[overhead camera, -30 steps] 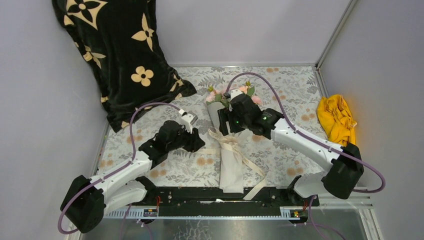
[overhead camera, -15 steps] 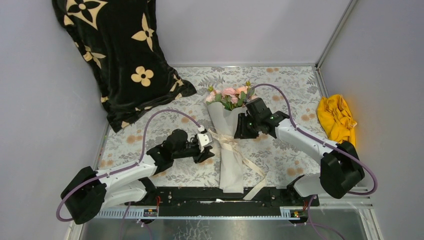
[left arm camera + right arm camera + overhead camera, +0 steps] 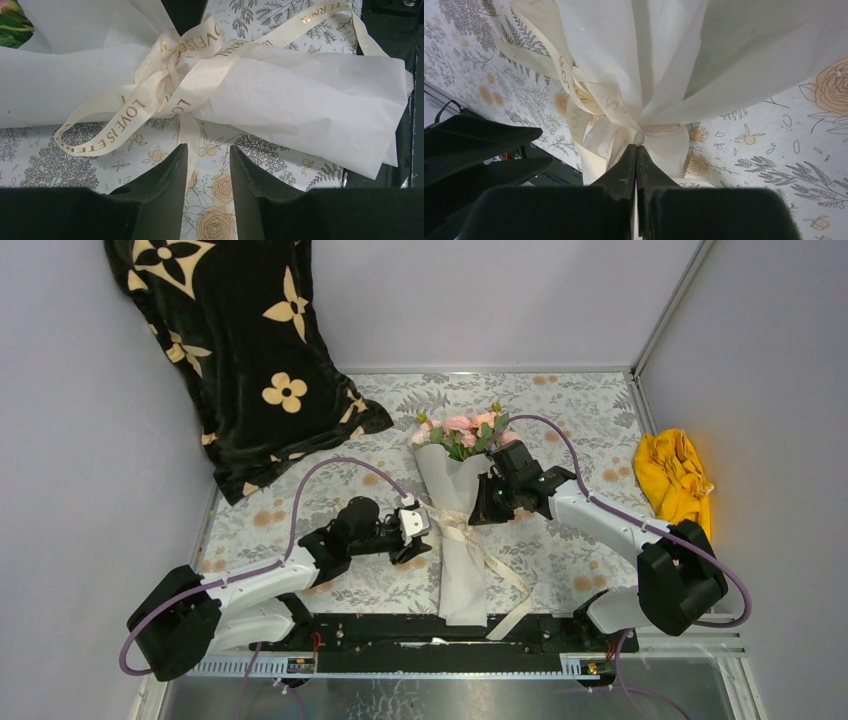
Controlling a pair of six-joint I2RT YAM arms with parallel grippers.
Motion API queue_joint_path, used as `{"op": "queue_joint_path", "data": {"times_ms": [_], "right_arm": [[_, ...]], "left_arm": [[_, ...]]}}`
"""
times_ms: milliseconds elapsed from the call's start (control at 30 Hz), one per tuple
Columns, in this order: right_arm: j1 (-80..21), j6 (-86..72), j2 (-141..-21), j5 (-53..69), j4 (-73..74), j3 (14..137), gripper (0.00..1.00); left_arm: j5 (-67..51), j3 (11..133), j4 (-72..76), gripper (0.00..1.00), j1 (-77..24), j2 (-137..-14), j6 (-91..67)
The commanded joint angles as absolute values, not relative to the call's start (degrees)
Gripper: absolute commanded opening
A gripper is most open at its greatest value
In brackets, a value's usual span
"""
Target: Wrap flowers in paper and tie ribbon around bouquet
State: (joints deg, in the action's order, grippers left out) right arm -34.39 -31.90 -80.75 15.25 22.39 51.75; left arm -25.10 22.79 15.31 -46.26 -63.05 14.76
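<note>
The bouquet (image 3: 460, 560) lies on the table with the pink flowers (image 3: 462, 428) at the far end. White paper (image 3: 310, 95) forms its cone. The cream ribbon (image 3: 170, 75) is knotted round the middle, and one tail trails toward the near edge (image 3: 512, 585). My left gripper (image 3: 208, 150) sits just left of the knot (image 3: 416, 536), open. A ribbon tail runs under its left finger (image 3: 165, 190). On the right side, my right gripper (image 3: 636, 146) is shut, its tips pinched at the ribbon (image 3: 574, 105) knot (image 3: 477, 511).
A black cloth with cream flower shapes (image 3: 240, 350) hangs at the back left and spills onto the tablecloth (image 3: 580, 420). A yellow cloth (image 3: 675, 480) lies at the right edge. The black base rail (image 3: 400, 630) runs along the near edge, just below the cone's foot.
My right gripper came down from above the flowers to the knot's right side and closed there. My left gripper swung right to the knot's left side.
</note>
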Motion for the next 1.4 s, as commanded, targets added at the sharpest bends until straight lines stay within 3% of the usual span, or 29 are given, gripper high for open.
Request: {"op": "queue_joint_path", "data": {"times_ms": [0,200,500,633,967,1233,1367], "right_arm": [[-34.41,-31.26,-79.93,16.45,21.89,52.78,0.00],[-34.45,-27.67,-78.14,11.30,25.54,55.19,0.00],[-34.46,-20.48,-71.43,11.98,18.49,52.57,0.00],[-34.63,-15.85,-70.23,14.53,15.80,51.78,0.00],[-35.06,-3.87,-69.70,23.85,11.08,51.43,0.00],[-35.04,-1.39,-69.32,29.76,11.81,50.97,0.00],[-35.06,-0.86,-69.73,30.74,12.64,51.15,0.00]], "left_arm": [[-25.24,25.02,19.85,0.43,-46.66,-62.95,15.73],[-24.20,26.27,20.16,0.43,-46.67,-62.59,15.22],[-19.68,31.10,24.09,0.41,-46.65,-65.34,10.77],[-17.73,33.57,25.90,0.47,-46.46,-69.17,14.50],[-25.25,38.34,22.74,0.58,-45.01,-77.93,17.57],[-22.94,41.31,24.60,0.56,-44.31,-82.24,16.72],[-24.17,41.02,26.21,0.48,-44.05,-83.60,16.94]]}}
